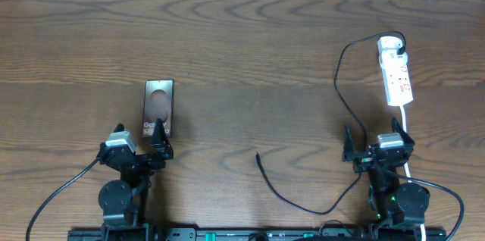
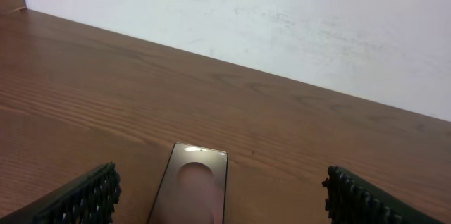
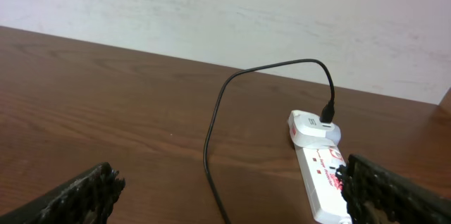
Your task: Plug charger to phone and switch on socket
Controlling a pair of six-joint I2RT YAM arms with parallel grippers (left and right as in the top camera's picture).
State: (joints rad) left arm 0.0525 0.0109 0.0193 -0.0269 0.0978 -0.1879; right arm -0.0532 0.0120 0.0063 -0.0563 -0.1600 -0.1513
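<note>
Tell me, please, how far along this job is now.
Done: the charger looks plugged into the socket. In hand: nothing; the left gripper and right gripper are open and empty. Left: the connector tip lies on the table, apart from the phone, so plugging in and switching on remain.

A robotics test bench in a lab-like room is indicated: a wood-grain table (image 1: 242,36) is set against a plain white wall (image 3: 211,13), a left arm (image 1: 121,173) and a right arm (image 1: 394,188) are mounted at its near edge, and a power strip (image 1: 396,74) and phone (image 1: 158,104) are laid out.
</note>
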